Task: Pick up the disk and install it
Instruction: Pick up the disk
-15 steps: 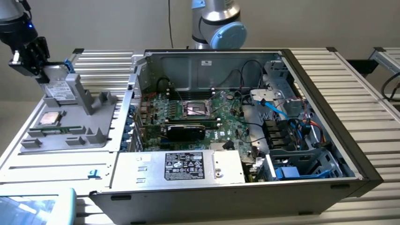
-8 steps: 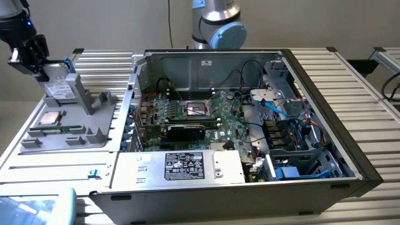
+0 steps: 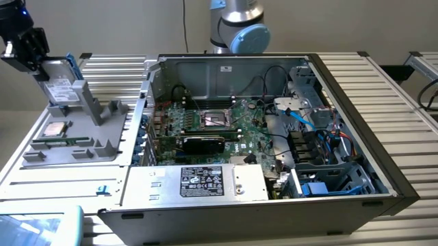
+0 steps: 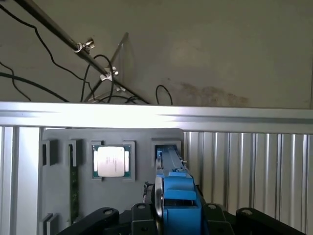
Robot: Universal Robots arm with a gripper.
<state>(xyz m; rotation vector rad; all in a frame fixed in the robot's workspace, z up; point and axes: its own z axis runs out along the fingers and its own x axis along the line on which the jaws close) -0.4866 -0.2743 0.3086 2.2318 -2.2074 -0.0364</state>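
**Disk standing on end at the tray, gripper clamped on its upper end**

The large open black computer case (image 3: pixel 383 169) is lying across the exterior view's right. The flat grey plastic parts tray (image 3: pixel 75 154) is sitting just beside it on the exterior view's left.

The disk (image 3: pixel 60 89), a flat silver-grey rectangular hard drive with a white label in a blue plastic carrier, is standing on edge at the tray's far corner, well apart from the case's interior. Its long axis is running nearly upright, leaning slightly. Whether its lower end is sitting in the tray slot or hanging just over it, I cannot tell.

The black gripper (image 3: pixel 38 64) is reaching onto it from above, so the disk is hanging straight along the gripper's own axis. The jaws are standing partly closed and appear to be gripping the disk and its carrier across their thickness.

A small square silver chip (image 4: pixel 111 160) is lying in the tray near the slot.
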